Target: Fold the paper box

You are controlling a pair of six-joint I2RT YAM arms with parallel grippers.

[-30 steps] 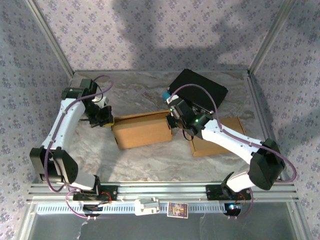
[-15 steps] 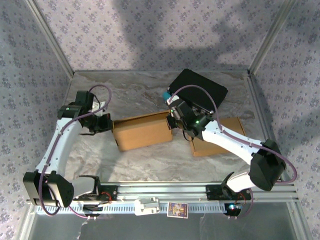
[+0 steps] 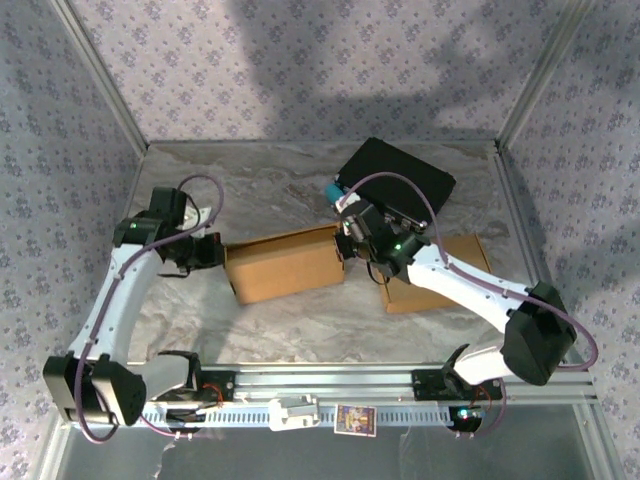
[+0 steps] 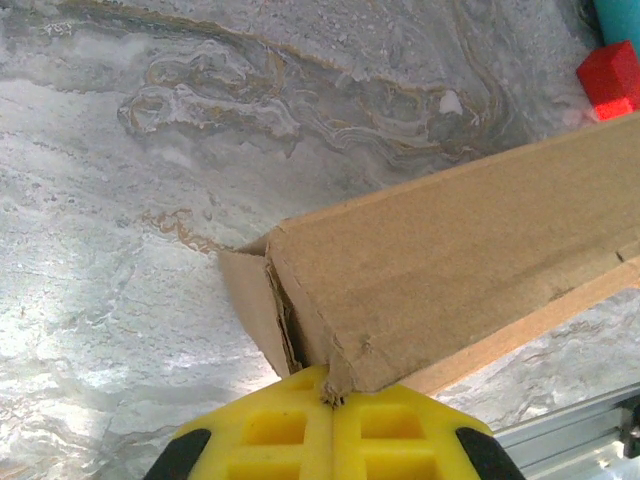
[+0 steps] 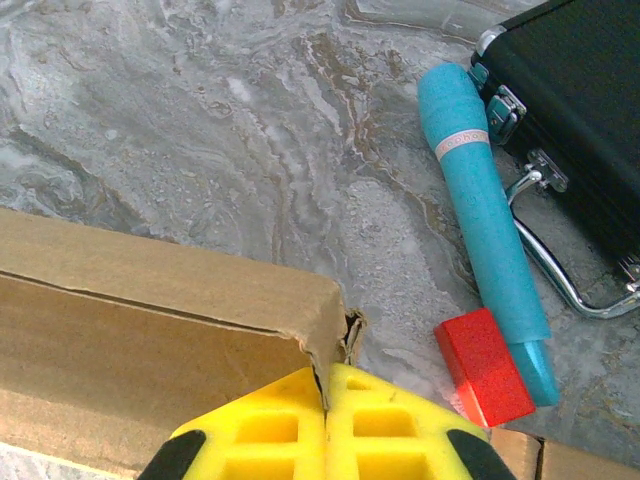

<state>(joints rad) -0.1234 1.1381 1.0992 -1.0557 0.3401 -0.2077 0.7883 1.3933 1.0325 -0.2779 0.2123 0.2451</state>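
- Surface (image 3: 280,190): marbled grey. The paper box (image 3: 285,265) is held up near its middle, and you can place everything else from that box.
- Left arm (image 3: 120,290): this is what has changed over the last second. Its elbow has swung out and away from the box, so the arm now reaches in long and low toward the box's left end. I judge this a re-aiming for a push on that end, not a new grip.
- Right arm (image 3: 470,290): it has hardly moved. It slants in from the far right to brace the box's right end.
- Paper box: an open brown box shape, held up off the table where it was a second ago. At its left end the end flap (image 4: 245,300) stands ajar, so that end is not yet folded shut.
- Black case (image 3: 400,175): behind the box's right end, well apart from it.
- Flat cardboard (image 3: 470,250): just right of the box, partly under the right arm.
- Left hand (image 4: 330,400): fingers pressed together, tips against the box's left corner. You cannot tell whether a sliver of card is caught between them.
- Right hand (image 5: 325,395): fingers pressed together, tips closed on the box's right corner.
- Teal tube (image 5: 485,215): beyond the box's right end, beside the case.
- Red block (image 5: 483,365): at the tube's near tip.
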